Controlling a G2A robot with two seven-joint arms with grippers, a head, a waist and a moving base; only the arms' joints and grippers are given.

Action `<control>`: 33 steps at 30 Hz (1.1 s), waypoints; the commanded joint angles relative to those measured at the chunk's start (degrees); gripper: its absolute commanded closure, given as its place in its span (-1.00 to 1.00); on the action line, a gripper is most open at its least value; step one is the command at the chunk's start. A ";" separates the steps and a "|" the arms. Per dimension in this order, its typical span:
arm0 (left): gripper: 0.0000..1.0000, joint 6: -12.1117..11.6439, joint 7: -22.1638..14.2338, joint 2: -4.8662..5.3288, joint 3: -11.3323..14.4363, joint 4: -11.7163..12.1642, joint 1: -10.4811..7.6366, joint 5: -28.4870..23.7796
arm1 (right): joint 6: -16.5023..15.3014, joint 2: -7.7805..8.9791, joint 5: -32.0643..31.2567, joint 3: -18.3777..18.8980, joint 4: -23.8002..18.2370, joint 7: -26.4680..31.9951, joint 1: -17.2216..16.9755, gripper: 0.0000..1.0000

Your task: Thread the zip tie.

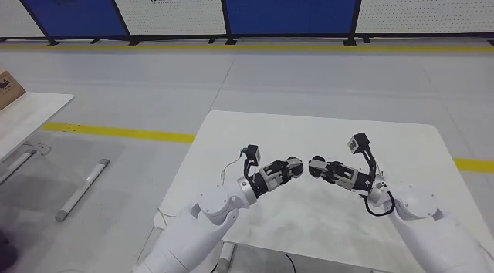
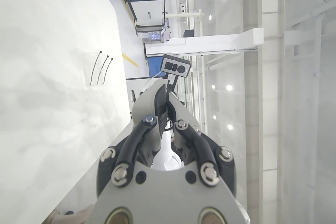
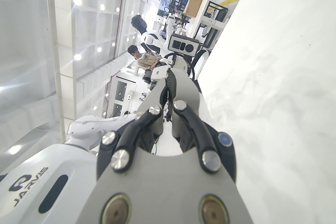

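Above the middle of the white table (image 1: 255, 138) my two grippers meet tip to tip. The left gripper (image 1: 298, 166) comes in from the left and the right gripper (image 1: 314, 166) from the right. A thin dark zip tie (image 1: 306, 163) bridges the small gap between them. Seen from the left wrist, the left gripper (image 2: 164, 93) has its fingers pressed together, and the right arm's camera (image 2: 175, 66) sits just beyond its tip. From the right wrist, the right gripper (image 3: 168, 83) is likewise shut, facing the left arm's camera (image 3: 183, 45). The tie itself is hidden between the pads.
Three spare zip ties (image 2: 101, 68) lie side by side on the table beneath the right arm. A neighbouring table at the left carries a cardboard box (image 1: 9, 88). A grey bar (image 1: 81, 190) lies on the floor.
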 commanded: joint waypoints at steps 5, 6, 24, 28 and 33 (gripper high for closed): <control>1.00 -0.31 0.63 -0.02 0.23 -0.10 -0.02 0.74 | 0.00 0.00 0.00 0.00 0.00 0.00 0.00 1.00; 1.00 -0.36 0.82 -0.02 0.28 -0.15 0.02 0.96 | 0.00 0.00 0.00 0.00 0.00 0.00 0.00 1.00; 1.00 2.83 0.94 0.22 -1.30 -0.48 0.47 -1.97 | 3.17 0.54 1.32 5.97 -1.66 0.66 -3.46 -1.00; 1.00 2.55 1.09 0.59 -3.36 -0.17 1.17 -2.17 | 2.78 1.33 2.62 9.73 -1.97 1.37 -5.52 -1.00; 1.00 2.50 1.03 0.71 -3.76 -0.21 1.39 -1.66 | 2.62 1.68 4.11 12.14 -2.86 -0.12 -7.48 -1.00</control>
